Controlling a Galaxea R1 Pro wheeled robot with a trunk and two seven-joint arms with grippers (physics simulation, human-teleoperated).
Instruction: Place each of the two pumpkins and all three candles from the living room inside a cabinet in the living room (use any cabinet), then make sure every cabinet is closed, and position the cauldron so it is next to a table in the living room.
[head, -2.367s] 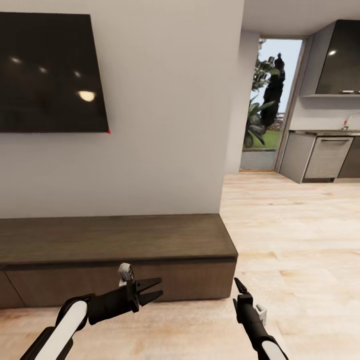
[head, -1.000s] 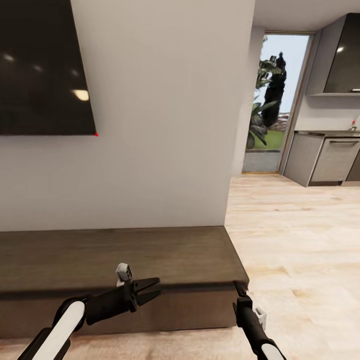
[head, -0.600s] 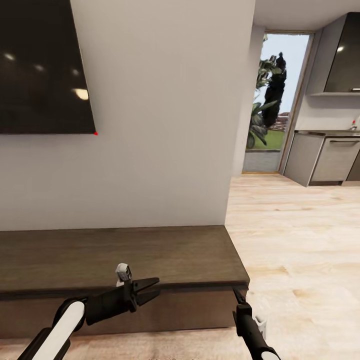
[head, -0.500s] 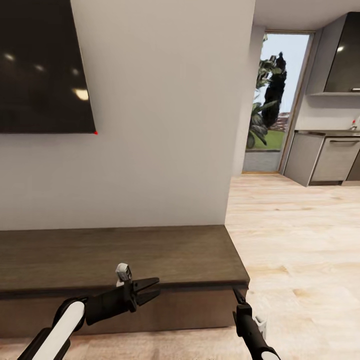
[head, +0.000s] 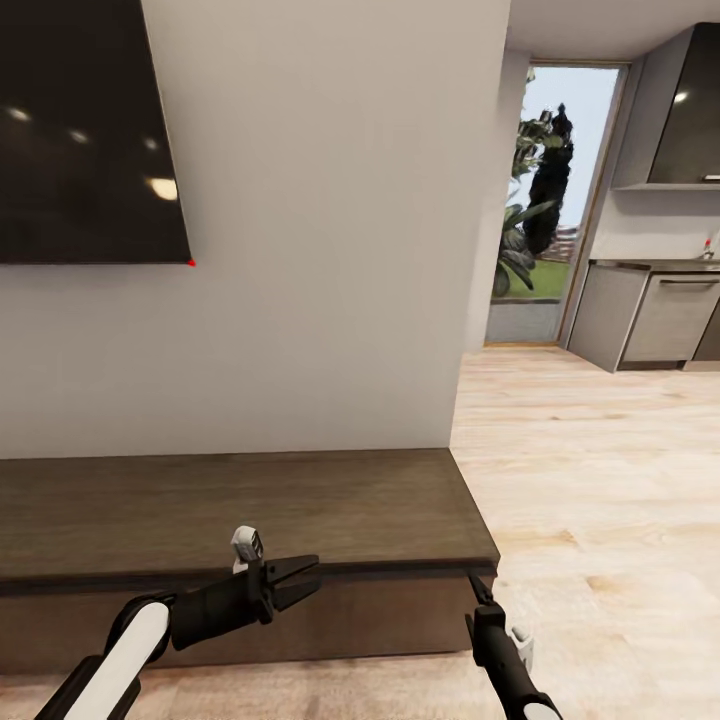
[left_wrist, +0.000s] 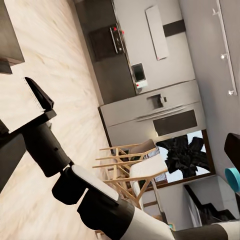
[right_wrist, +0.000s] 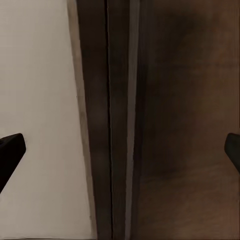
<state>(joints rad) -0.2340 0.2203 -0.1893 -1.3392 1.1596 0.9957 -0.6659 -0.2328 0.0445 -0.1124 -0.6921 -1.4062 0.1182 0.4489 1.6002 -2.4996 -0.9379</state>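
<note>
From the head camera, the long dark cabinet (head: 240, 520) sits against the wall, drawers closed; the left gripper (head: 298, 582) hangs before it, fingers spread and empty. The right gripper (head: 478, 590) points at the cabinet's corner. In the right wrist view its fingertips (right_wrist: 11, 150) stand wide apart, close against the cabinet front (right_wrist: 175, 120).

no readable text, labels, brands, numbers or signs on any surface

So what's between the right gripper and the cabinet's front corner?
Nothing: in the head view the right gripper points straight at the cabinet, with bare gap between.
</note>
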